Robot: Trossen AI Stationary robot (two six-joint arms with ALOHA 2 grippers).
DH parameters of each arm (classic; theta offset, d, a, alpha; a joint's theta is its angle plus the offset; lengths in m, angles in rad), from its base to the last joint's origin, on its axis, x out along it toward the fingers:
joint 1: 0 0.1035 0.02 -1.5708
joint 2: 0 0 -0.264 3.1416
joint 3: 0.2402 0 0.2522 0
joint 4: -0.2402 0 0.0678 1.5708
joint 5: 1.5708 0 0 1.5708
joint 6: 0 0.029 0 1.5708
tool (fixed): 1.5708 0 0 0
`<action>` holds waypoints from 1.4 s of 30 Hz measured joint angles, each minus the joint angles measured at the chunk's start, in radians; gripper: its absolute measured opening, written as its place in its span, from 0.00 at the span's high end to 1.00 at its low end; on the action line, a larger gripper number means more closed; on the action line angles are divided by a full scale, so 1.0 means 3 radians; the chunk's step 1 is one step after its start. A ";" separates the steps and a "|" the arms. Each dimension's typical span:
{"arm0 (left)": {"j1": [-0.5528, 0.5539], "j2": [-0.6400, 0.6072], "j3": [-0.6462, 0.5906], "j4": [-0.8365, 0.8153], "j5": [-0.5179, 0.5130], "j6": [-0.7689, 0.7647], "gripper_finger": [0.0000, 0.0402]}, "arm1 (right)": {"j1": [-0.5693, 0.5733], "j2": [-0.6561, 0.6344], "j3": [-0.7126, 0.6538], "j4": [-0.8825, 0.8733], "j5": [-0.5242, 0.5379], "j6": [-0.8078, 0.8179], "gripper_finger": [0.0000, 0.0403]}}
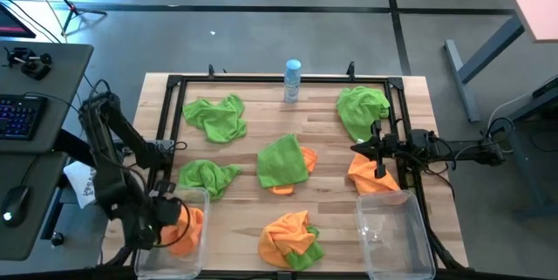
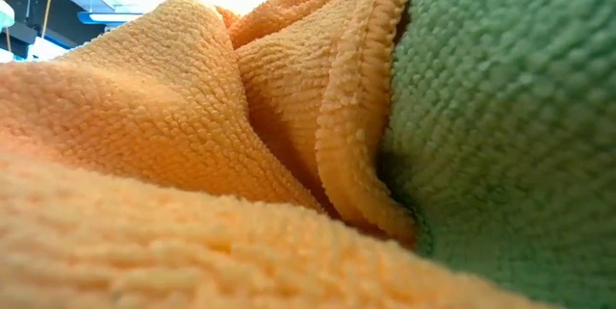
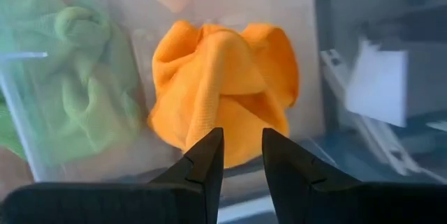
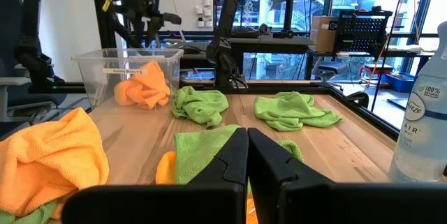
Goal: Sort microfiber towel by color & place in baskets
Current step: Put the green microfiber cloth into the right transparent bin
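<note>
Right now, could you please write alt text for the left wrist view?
A crumpled bright orange microfiber towel lies inside a clear plastic rectangular basket, just beyond the left tool, whose two dark fingers stand slightly apart. A bright green towel shows through the basket's wall.

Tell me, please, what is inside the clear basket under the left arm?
One orange towel lies bunched inside the left basket, with the left gripper just above it, jaws apart. Whether anything lies beneath that towel cannot be seen.
</note>
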 joint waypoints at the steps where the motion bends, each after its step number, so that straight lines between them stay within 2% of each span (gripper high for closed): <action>1: 0.0000 -0.0058 0.0004 -0.0001 0.0001 0.0000 0.78 | -0.0001 0.0000 0.0000 0.0000 0.0000 0.0000 1.00; 7: 0.0000 -0.0354 0.0005 0.0000 -0.0247 -0.0034 0.78 | 0.0000 0.0000 0.0000 -0.0001 -0.0001 0.0000 1.00; 12: 0.0000 -0.0555 0.0005 -0.0001 -0.0681 -0.0012 0.78 | -0.0001 0.0000 0.0000 -0.0001 0.0000 0.0000 1.00; 16: 0.0019 -0.0659 0.0005 0.0002 -0.1066 0.0201 0.78 | -0.0001 0.0000 0.0000 -0.0001 0.0000 0.0000 1.00; 19: 0.0127 -0.0702 0.0005 0.0003 -0.1197 0.0261 0.78 | -0.0001 0.0000 0.0001 -0.0001 0.0000 0.0000 1.00; 25: 0.0545 -0.0714 0.0005 0.0004 -0.1202 0.0504 0.78 | -0.0001 0.0000 0.0001 0.0000 -0.0001 0.0000 1.00; 31: 0.1118 -0.0714 0.0005 0.0032 -0.1260 0.0852 0.78 | -0.0001 0.0000 0.0000 0.0000 0.0000 0.0000 1.00; 34: 0.1426 -0.0714 0.0005 0.0050 -0.1346 0.0896 0.78 | -0.0001 0.0000 0.0000 -0.0001 -0.0001 0.0000 1.00; 42: 0.2165 -0.0714 0.0005 0.0297 -0.1319 0.1036 0.78 | 0.0000 0.0000 0.0000 -0.0001 0.0000 0.0000 1.00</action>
